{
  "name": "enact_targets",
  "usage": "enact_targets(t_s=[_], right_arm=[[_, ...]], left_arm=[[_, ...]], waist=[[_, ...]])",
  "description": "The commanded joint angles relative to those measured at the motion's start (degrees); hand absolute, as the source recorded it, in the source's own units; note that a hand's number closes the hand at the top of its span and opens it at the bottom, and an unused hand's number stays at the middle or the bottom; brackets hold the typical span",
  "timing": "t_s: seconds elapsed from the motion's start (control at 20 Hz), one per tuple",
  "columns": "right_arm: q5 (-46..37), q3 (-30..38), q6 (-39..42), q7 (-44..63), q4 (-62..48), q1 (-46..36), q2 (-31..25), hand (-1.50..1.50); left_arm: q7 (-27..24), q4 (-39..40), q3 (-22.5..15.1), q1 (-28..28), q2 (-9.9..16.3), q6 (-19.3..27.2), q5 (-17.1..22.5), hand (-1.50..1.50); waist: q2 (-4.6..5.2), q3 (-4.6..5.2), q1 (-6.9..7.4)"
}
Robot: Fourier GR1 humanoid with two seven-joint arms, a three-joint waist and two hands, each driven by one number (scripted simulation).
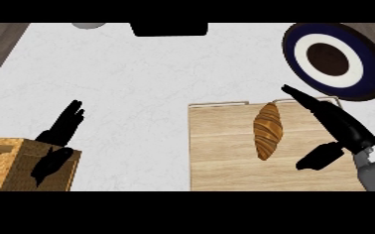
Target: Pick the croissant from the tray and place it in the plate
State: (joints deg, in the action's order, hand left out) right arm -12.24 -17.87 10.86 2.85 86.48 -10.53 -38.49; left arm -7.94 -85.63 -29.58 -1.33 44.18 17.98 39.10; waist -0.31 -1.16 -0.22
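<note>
— Where's the croissant (268, 130)?
— Lying on the wooden tray (219, 153), below the plate (327, 59).
— The hands?
— Right hand (333, 124) spread wide just beside it, holding nothing; left hand (60, 131) open over the surface (147, 79).

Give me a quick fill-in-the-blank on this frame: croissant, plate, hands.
1. The croissant lies on the wooden ____.
2. The plate with the dark blue rim holds ____.
3. The hand nearest the croissant is the ____ hand, its fingers straight.
4. The left hand shows beside a ____ at the lower left.

Missing words: tray; nothing; right; basket
</note>
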Motion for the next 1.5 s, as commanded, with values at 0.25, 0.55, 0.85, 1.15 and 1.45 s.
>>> enact_targets(t_s=[0.25, 0.55, 0.85, 1.15, 1.45], right_arm=[[-2.48, -3.08, 5.17, 10.85, 3.10, -3.03, 3.18, -1.50], [-6.98, -3.99, 4.32, 11.31, -3.97, -7.06, 7.18, -1.50], [-10.27, -4.95, 4.47, 10.23, -7.36, -9.03, 8.87, -1.50], [-12.59, -7.72, 7.26, 8.19, -10.22, -9.73, 11.04, 1.50], [-14.52, -8.73, 6.59, 2.32, -9.81, -7.76, 12.16, 1.50]], left_arm=[[4.55, 6.25, 1.75, -11.11, -4.72, 5.86, -0.23, 0.00], [1.75, 5.40, -0.01, -9.64, -1.95, 6.09, 1.67, 0.00], [0.40, 6.18, -2.88, -10.55, -2.52, 8.40, 3.94, 0.00], [1.44, 4.46, -3.19, -11.43, 0.26, 6.96, 7.85, 0.00], [-0.83, 7.07, -4.84, -12.88, -0.63, 8.82, 7.57, 0.00]], waist=[[0.31, 1.19, -0.69], [0.45, 1.15, 0.18], [0.51, 1.14, 0.06], [0.47, 1.13, 0.28], [0.48, 1.13, -0.24]])
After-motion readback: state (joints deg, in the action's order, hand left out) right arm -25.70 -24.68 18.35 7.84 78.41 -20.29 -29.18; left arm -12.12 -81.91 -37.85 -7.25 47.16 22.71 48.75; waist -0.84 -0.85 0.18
